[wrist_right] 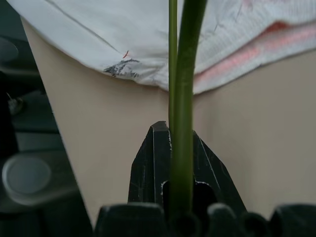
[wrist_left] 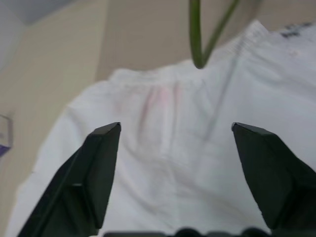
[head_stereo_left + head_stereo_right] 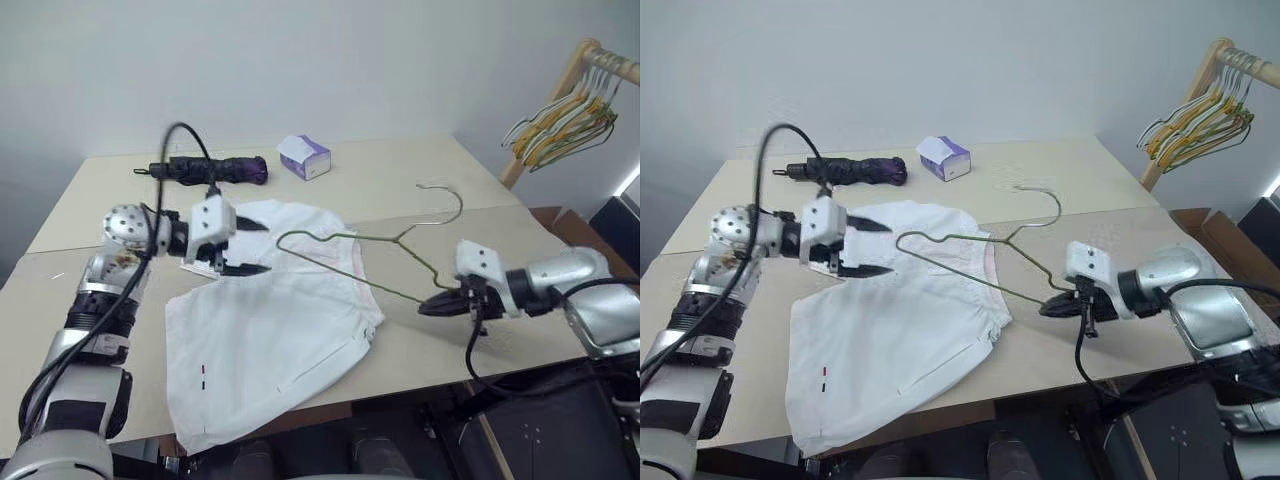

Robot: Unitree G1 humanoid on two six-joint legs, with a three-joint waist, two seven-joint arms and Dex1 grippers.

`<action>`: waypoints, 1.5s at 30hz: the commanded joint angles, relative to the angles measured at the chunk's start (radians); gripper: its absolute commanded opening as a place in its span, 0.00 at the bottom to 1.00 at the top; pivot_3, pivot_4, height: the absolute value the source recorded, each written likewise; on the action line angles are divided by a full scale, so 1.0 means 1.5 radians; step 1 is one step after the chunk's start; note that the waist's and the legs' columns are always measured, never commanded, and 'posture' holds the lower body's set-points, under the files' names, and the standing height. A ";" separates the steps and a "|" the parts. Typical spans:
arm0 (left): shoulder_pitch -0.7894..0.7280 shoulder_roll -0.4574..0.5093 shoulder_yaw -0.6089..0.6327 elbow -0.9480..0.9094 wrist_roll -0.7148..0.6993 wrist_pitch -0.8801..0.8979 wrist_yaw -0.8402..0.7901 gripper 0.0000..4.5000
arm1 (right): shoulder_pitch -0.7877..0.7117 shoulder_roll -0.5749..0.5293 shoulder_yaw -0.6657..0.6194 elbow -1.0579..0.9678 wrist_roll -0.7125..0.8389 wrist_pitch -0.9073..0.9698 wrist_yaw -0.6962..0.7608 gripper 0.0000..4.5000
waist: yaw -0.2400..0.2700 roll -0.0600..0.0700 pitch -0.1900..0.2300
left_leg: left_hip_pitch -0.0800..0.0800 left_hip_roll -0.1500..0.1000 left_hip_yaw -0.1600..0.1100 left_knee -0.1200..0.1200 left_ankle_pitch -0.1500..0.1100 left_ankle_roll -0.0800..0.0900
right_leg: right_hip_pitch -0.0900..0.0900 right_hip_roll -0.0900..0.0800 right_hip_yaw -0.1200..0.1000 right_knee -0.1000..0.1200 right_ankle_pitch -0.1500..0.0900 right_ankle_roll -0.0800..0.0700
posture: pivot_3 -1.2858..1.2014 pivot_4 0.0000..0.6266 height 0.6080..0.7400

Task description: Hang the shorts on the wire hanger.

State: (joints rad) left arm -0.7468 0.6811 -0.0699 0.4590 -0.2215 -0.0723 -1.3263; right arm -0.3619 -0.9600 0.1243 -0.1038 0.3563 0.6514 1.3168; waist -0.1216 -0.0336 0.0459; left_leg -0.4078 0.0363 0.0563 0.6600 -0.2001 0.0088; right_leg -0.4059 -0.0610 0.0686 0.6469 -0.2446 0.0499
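While splayed above shorts (image 3: 270, 330) — left end effector (image 3: 252, 247).

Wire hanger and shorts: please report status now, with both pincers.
Right pincer shut on wire hanger. Left pincer open, empty, above shorts. Shorts flat on table, not yet hung. Nothing in the way.

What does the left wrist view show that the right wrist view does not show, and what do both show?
Left wrist view alone: the open left gripper, its fingers spread wide above the shorts, holding nothing, with the wire hanger's bent end hanging over the cloth. Right wrist view alone: the right gripper shut on the hanger's wire, and a small dark print at the shorts' edge. Both share the white shorts with a pink tint, the olive wire and the beige table.
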 commanded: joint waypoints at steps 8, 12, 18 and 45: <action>0.169 -0.016 0.090 -0.296 -0.154 0.154 0.067 0.99 | -0.051 0.056 -0.056 0.167 0.127 0.447 -0.116 0.00 | -0.007 0.000 0.000 | 0.002 0.001 0.000 0.000 0.000 0.000 | 0.001 0.001 0.001 0.000 0.002 -0.003 | 0.49 0.03 1.00; 0.212 -0.005 0.099 -0.348 -0.170 0.175 0.077 0.99 | -0.074 0.071 -0.040 0.225 0.130 0.460 -0.120 0.00 | 0.001 0.000 0.000 | 0.001 0.000 0.000 0.000 0.000 0.000 | 0.001 0.001 0.001 0.000 0.002 -0.002 | 0.49 0.03 1.00; 0.232 0.009 0.102 -0.366 -0.175 0.178 0.074 0.99 | -0.113 0.085 -0.015 0.282 0.127 0.443 -0.103 0.00 | 0.008 0.001 0.000 | 0.001 0.000 0.000 0.000 0.000 0.000 | 0.001 0.000 0.001 -0.001 -0.001 0.002 | 0.50 0.03 1.00; 0.240 0.037 0.103 -0.378 -0.167 0.157 0.070 0.99 | -0.302 0.163 0.208 0.561 -0.005 0.303 0.099 0.00 | 0.035 0.001 0.000 | 0.001 0.000 0.000 0.000 0.000 0.000 | 0.000 0.001 0.001 -0.001 -0.001 0.002 | 0.54 0.00 1.00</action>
State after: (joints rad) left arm -0.3778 0.7232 0.0629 -0.0728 -0.4717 0.1789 -1.2304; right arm -0.7772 -0.7242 0.4215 0.7046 0.3769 1.1389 1.4293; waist -0.0698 -0.0323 0.0455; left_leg -0.4064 0.0361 0.0567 0.6599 -0.2006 0.0093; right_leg -0.4053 -0.0599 0.0695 0.6463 -0.2455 0.0523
